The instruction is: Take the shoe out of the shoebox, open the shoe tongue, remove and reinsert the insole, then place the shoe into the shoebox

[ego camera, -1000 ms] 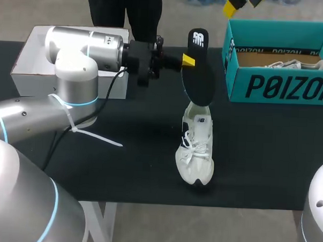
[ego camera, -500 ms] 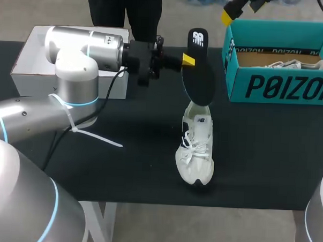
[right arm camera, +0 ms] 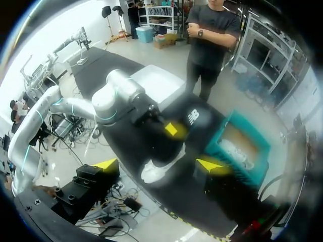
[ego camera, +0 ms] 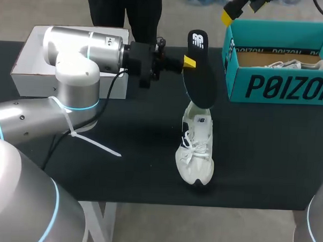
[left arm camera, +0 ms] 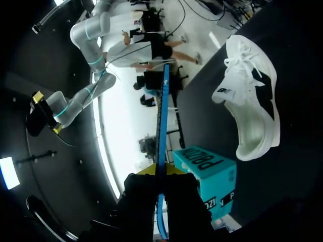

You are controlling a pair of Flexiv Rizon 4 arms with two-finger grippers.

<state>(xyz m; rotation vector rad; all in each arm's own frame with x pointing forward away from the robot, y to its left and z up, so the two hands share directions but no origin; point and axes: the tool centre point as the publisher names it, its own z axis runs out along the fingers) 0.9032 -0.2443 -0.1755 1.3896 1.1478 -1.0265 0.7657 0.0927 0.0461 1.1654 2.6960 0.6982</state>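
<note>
At table [ego camera: 267,152] middle, left gripper [ego camera: 188,61] clamps black insole [ego camera: 199,82] upright over white shoe [ego camera: 196,149]. Head and right wrist views show right gripper [right arm camera: 157,165] tips wide apart, high above table.

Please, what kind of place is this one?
Probably a robot test bench, not a shop or a home: a left arm holds an insole in its pincer above a black table, where a shoe and a teal shoebox serve as practice items.
</note>
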